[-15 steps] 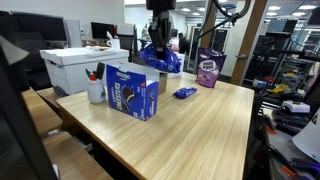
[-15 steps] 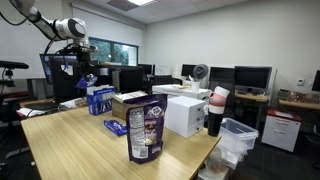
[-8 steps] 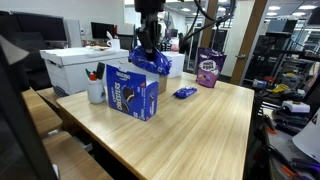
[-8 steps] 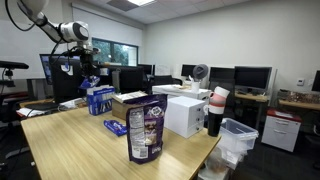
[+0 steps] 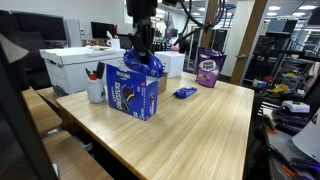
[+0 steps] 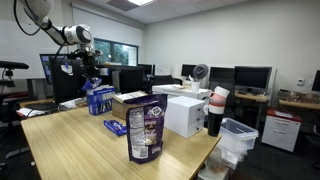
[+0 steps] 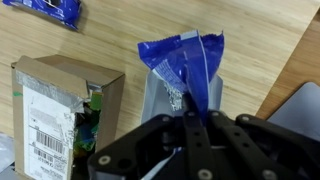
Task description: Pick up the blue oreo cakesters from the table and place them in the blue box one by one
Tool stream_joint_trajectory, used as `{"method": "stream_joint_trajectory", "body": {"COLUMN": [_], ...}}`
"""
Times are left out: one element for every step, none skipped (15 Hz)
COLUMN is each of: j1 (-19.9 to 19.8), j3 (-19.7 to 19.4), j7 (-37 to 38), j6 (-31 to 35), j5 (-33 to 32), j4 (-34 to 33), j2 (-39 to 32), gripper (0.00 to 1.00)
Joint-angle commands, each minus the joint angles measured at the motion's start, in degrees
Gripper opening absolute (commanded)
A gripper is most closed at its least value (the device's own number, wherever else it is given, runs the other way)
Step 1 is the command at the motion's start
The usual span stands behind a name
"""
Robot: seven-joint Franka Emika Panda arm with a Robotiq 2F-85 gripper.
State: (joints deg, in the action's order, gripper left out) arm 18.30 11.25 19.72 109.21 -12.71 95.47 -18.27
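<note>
My gripper [image 5: 140,58] is shut on a blue oreo cakester packet [image 7: 185,60] and holds it hanging directly over the open top of the blue box [image 5: 132,92]. In the wrist view the jaws [image 7: 190,118] pinch the packet's upper edge, and the box's opening [image 7: 158,98] lies below it. The gripper [image 6: 88,68] and the blue box [image 6: 98,98] also show at the far left of the table [image 5: 200,130]. Another blue packet [image 5: 185,92] lies flat on the table; it also shows in another exterior view [image 6: 116,127] and in the wrist view [image 7: 55,8].
A purple standing bag [image 5: 208,70] stands at the table's far edge, near the camera in an exterior view [image 6: 147,130]. A white cup with pens [image 5: 96,92] and a large white box [image 5: 75,65] stand by the blue box. A brown labelled carton [image 7: 55,110] stands beside it.
The gripper has carried the blue packet a little sideways over the blue box's top. The packet on the table has not moved.
</note>
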Motion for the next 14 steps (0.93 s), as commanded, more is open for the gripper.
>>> {"method": "stream_joint_trajectory", "body": {"j1": [0.7,0.6,0.6,0.6,0.6,0.6,0.6,0.7,0.7,0.7,0.7,0.7,0.7,0.7], "j3": [-0.9,-1.0,-1.1,-1.2,-1.2,-1.3,-1.3,-1.3,-1.3,-1.3,-1.3,-1.3,-1.4,-1.4], "j7": [1.8,1.7,1.8,2.1,2.3,2.7,3.0,3.2,3.5,3.8,3.9,4.0,4.2,4.5], "j6": [0.5,0.6,1.0,1.2,1.4,1.7,2.1,2.4,2.9,3.4,3.9,4.3,4.5,4.8], "j5": [0.1,0.3,0.5,0.7,0.9,1.1,1.3,1.4,1.6,1.7,2.1,2.2,2.4,2.6], "j4": [-1.8,-2.0,-2.1,-2.5,-2.7,-2.9,-3.0,-3.1,-3.0,-2.8,-2.7,-2.7,-2.8,-3.1], "j2": [-1.3,-1.4,-1.6,-1.8,-2.0,-2.2,-2.4,-2.5,-2.7,-2.8,-2.9,-3.2,-3.4,-3.7], "gripper": [0.04,0.04,0.04,0.03,0.04,0.04,0.03,0.03,0.03,0.03,0.03,0.03,0.03,0.03]}}
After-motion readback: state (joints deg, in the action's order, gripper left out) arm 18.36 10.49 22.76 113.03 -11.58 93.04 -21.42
